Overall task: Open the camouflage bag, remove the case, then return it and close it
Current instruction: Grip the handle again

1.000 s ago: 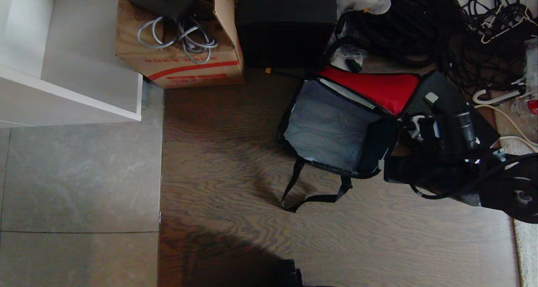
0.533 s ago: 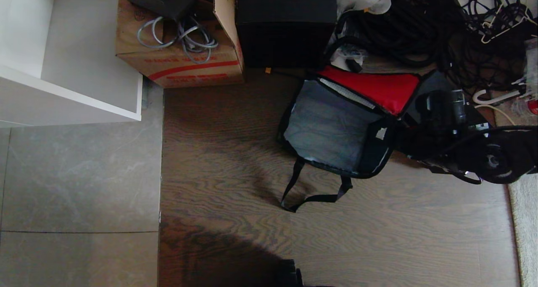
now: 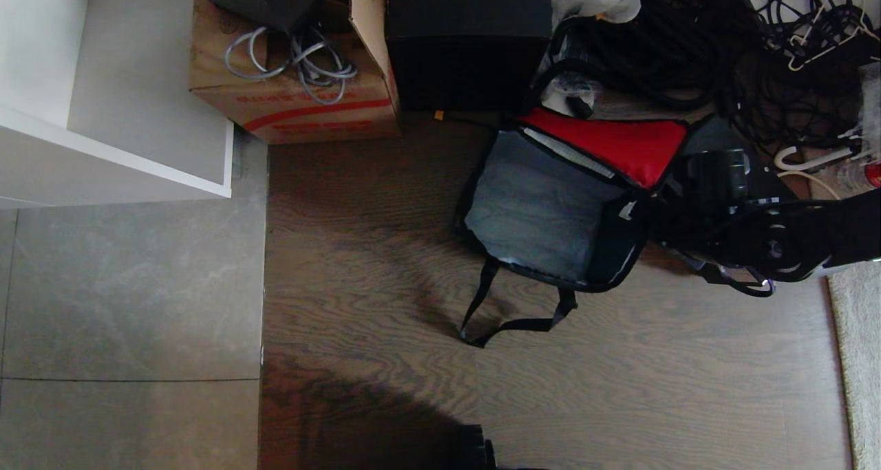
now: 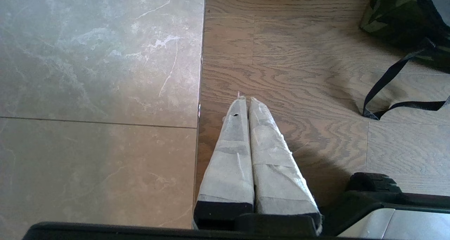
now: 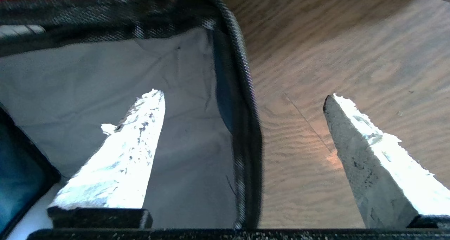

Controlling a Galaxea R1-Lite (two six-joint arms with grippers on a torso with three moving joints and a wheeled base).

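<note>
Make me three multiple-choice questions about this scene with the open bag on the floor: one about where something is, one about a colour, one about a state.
1. Where does the cardboard box stand relative to the tall black box?
A. To its left
B. To its right
C. On top of it

2. What colour is the inside of the raised flap of the camouflage bag?
A. Yellow
B. Red
C. White

3. How do the fingers of the right gripper stand?
A. Shut on the strap
B. Pressed together, empty
C. Spread apart, empty

Answers: 1 A, the head view shows it on that side; 2 B, the flap is red; 3 C, a wide gap with nothing between.
</note>
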